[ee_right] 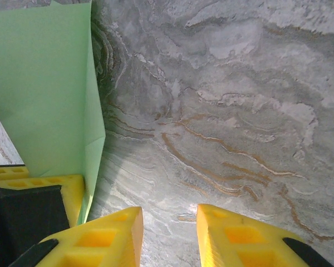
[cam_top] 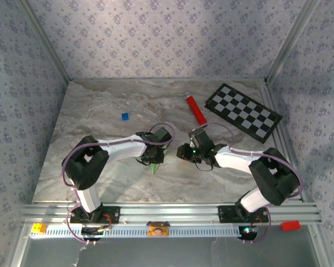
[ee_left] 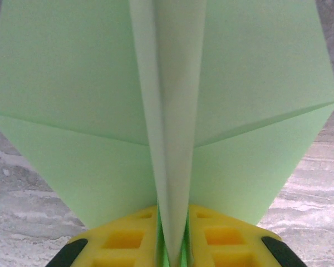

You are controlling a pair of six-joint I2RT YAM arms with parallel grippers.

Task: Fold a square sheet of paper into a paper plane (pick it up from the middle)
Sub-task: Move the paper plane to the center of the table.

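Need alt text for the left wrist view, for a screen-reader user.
Close-up of a folded green paper with its raised centre ridge pinched between the yellow fingers of the left gripper at the bottom edge. Creased flaps spread to either side above a grey marbled table.

Pale green paper plane [ee_left: 239,83]: thin, matt paper, creases pressed sharp. The fingers [ee_left: 128,239] of the left claw [ee_left: 171,245] are yellow moulded plastic, dull in finish and pocketed, and the right claw [ee_right: 170,233] has the same plastic. The counter [ee_right: 239,111] looks like grey veined marble, smooth with a soft sheen. At the far right, the checkerboard [cam_top: 243,112] is flat and matt, and the red tube [cam_top: 195,109] looks smooth. Along the near edge runs a ribbed, silvery metal rail [cam_top: 172,212].
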